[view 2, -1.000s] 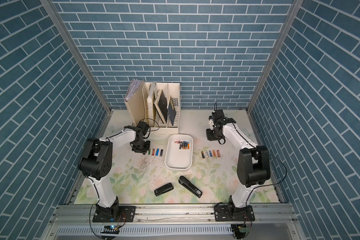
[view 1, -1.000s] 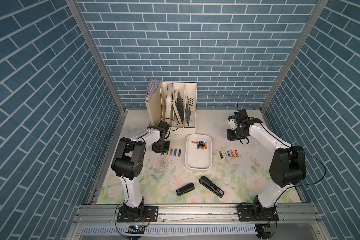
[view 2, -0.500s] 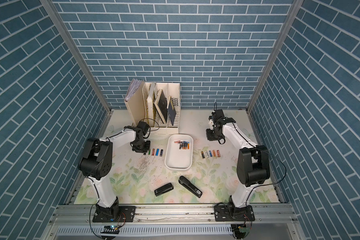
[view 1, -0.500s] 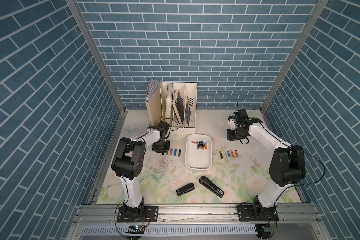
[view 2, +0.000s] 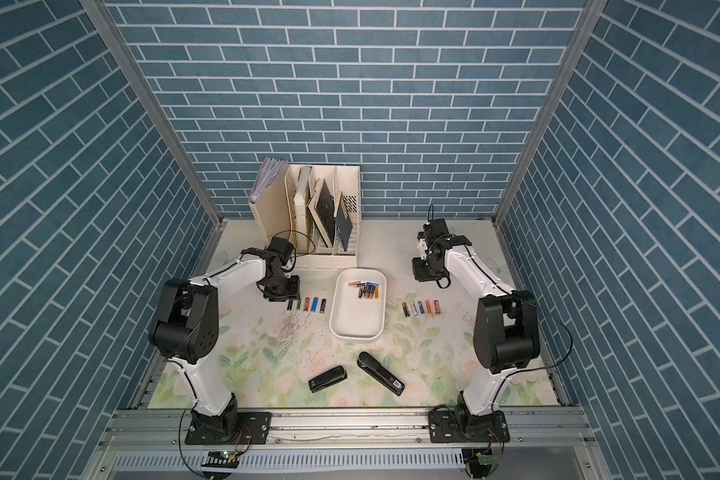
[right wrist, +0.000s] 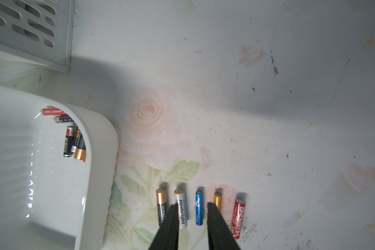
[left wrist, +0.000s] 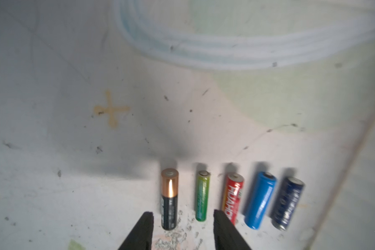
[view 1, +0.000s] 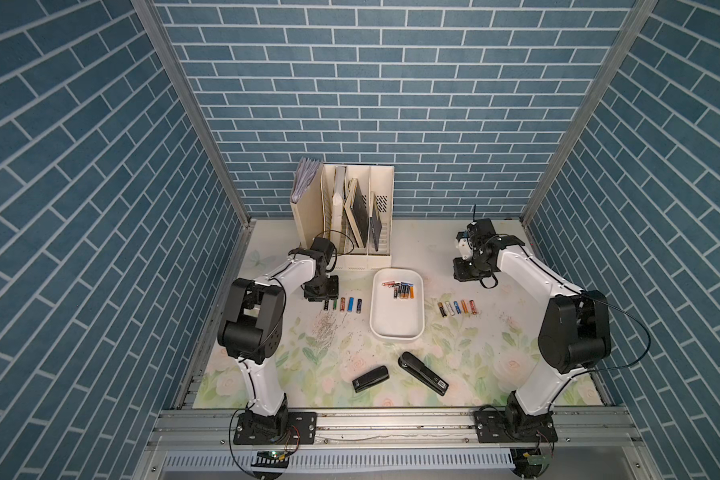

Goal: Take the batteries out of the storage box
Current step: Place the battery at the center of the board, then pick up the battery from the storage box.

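The white storage box (view 1: 395, 328) (view 2: 356, 324) lies mid-table with several batteries (view 1: 402, 289) (view 2: 364, 289) heaped at its far end, also seen in the right wrist view (right wrist: 72, 138). Left of it a row of batteries (view 1: 344, 304) lies on the mat. My left gripper (view 1: 323, 297) (left wrist: 183, 214) hangs open low over that row's left end. A black-and-gold battery (left wrist: 169, 199) lies free by one finger, a green one (left wrist: 202, 195) beside it. Right of the box lies a second row (view 1: 457, 307). My right gripper (view 1: 466, 276) (right wrist: 192, 205) hovers above it, open and empty.
A cream file holder (view 1: 346, 216) with books stands at the back, just behind the left arm. Two black staplers (view 1: 371, 378) (view 1: 422, 373) lie near the front edge. Loose staples (view 1: 325, 330) are scattered on the floral mat in front of the left row.
My left gripper's jaws have opened over the left end of the left row. The left arm has lifted slightly; the right arm has stayed still.
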Motion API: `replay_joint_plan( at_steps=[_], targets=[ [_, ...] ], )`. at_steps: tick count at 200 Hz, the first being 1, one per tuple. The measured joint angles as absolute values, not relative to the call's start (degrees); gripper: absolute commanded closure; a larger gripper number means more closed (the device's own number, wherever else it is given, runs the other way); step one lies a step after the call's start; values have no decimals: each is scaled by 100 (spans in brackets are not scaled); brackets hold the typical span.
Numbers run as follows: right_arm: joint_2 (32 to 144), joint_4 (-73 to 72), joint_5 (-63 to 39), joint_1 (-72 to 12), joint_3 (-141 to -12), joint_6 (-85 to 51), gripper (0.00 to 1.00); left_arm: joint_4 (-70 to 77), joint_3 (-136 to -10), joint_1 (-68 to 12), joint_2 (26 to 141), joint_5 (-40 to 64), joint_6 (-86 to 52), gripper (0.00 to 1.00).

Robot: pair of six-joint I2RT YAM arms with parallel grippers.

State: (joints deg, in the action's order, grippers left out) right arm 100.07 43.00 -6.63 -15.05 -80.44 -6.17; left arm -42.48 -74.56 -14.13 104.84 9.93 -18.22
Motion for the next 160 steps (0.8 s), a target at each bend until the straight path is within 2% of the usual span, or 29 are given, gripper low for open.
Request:
replay_joint_plan(
  at_steps=[27,68,121,160],
  targets=[
    [9972,4202,-670,-1511,-7942,-628,73,-4086,-7564,-1253,10018,1949,-1911,36],
    [9835,3977,-746,-1597,-7478,-770,73,-3911,-7594,-1229,9684,3103,-1977,33],
    [9835,3887,-1208,-1927,-7446,-926,73,-3909,-7605,-1192,9601,3393,-2126,33],
    [9845,3894,-1487,-2298,-7970,-1155,73,-3804,-7531,-1190,9574,3385,-2217,33]
  ],
)
